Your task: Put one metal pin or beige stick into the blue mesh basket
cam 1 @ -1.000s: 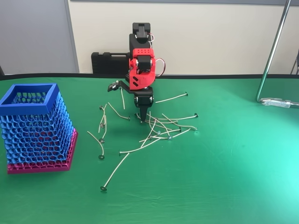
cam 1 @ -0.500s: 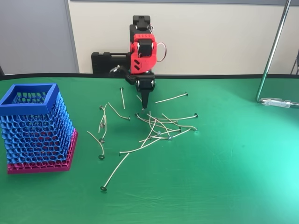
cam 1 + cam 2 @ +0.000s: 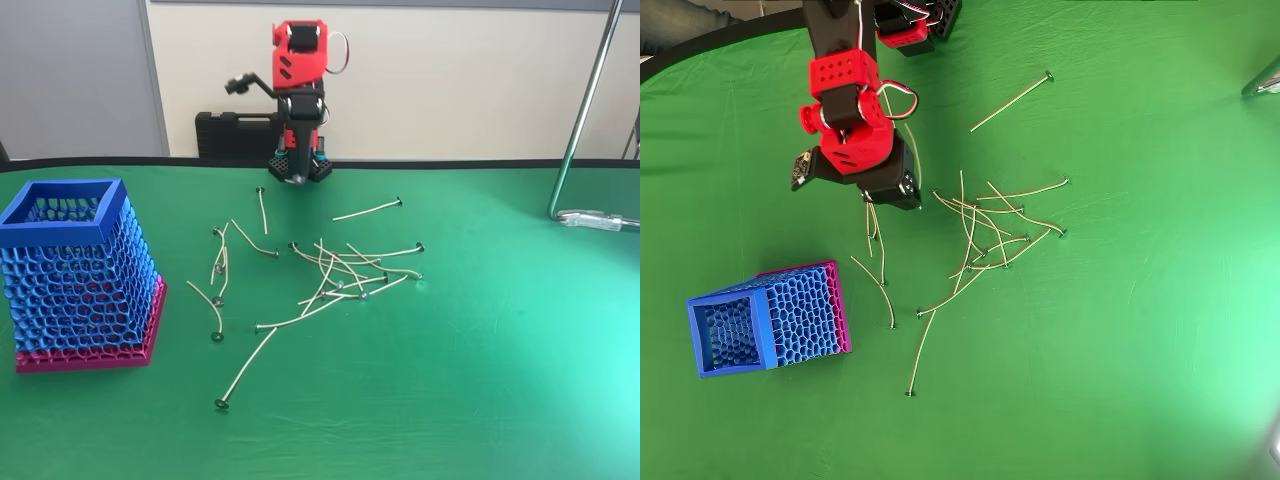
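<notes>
I have the hand (image 3: 292,176) raised high above the far side of the green counter (image 3: 500,360); I cannot tell whether its fingers are together or gripping a beige stick. The beige sticks (image 3: 330,275) lie scattered mid-counter, well apart from the blue mesh basket (image 3: 78,272). Delivery is not yet done.

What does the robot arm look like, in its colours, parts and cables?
The arm is built of bright red plastic housings and black blocks. One red housing has a grid of small round holes on its face, seen in the overhead view. Thin looping cables run beside the red parts. The gripper is black, with dark narrow jaws.
</notes>
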Available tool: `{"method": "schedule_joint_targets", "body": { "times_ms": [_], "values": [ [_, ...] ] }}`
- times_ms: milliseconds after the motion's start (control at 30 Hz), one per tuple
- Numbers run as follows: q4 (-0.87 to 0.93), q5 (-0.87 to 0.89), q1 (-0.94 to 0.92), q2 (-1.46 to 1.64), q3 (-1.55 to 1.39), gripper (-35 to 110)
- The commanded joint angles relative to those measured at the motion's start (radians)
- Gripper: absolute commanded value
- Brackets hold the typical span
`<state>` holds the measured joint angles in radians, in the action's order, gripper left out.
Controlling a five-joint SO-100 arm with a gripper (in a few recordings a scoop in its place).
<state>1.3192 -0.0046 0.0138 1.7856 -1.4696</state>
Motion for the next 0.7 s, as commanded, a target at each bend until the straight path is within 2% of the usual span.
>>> {"method": "schedule_joint_targets", "body": {
  "times_ms": [0, 300, 667],
  "values": [
    [0.003, -0.037, -0.067, 0.069, 0.063, 1],
    [-0.064, -0.187, -0.281, 0.035, 0.347, 1],
    [-0.227, -0.325, -0.350, -0.153, 0.693, 1]
  ]
}}
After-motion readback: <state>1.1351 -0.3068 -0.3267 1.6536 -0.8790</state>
